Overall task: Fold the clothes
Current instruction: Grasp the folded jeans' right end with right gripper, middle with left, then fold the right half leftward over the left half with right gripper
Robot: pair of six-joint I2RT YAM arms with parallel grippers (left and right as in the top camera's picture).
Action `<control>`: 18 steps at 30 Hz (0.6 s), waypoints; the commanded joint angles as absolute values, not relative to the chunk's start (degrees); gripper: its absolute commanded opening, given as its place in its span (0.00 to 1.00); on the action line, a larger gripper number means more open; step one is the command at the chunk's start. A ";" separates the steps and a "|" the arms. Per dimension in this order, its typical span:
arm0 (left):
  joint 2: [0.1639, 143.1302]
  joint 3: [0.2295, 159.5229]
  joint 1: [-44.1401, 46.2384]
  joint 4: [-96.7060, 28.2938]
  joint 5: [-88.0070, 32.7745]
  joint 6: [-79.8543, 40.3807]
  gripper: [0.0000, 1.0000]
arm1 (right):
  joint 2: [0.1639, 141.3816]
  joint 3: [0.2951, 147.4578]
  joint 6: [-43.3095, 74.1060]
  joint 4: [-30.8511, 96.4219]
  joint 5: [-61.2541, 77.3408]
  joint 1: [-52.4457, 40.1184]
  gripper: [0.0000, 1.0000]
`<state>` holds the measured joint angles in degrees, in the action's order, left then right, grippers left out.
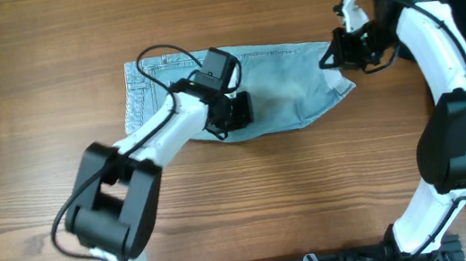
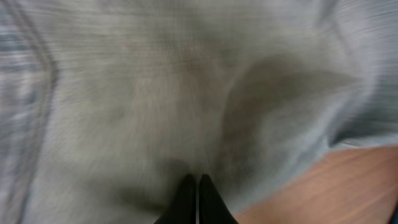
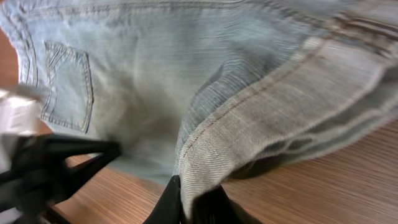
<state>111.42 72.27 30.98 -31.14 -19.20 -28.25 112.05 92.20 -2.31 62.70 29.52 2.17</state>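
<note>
Denim shorts, faded blue, softly creased, pinched in right claw

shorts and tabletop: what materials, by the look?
The shorts look like faded light-blue denim, matte: fine ribbed weave, tan topstitching along the seam and a stitched patch pocket. The table has a brown wood-grain surface with low sheen; it could be solid wood or printed laminate, and the pictures do not settle which.
</note>
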 commanded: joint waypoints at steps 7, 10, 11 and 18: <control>114.39 72.40 30.09 -27.92 -21.43 -29.02 0.04 | 105.51 103.31 -4.47 64.23 29.95 -3.18 0.04; 110.59 72.88 26.63 -27.18 -21.37 -29.04 0.04 | 105.51 104.44 -4.47 65.71 30.09 -6.28 0.04; 109.49 72.95 25.12 -27.20 -21.37 -29.04 0.04 | 105.51 104.44 -4.49 65.63 30.52 -7.35 0.04; 99.88 72.95 5.72 -30.81 -21.39 -28.71 0.06 | 105.54 104.47 -0.82 58.37 31.48 -17.85 0.04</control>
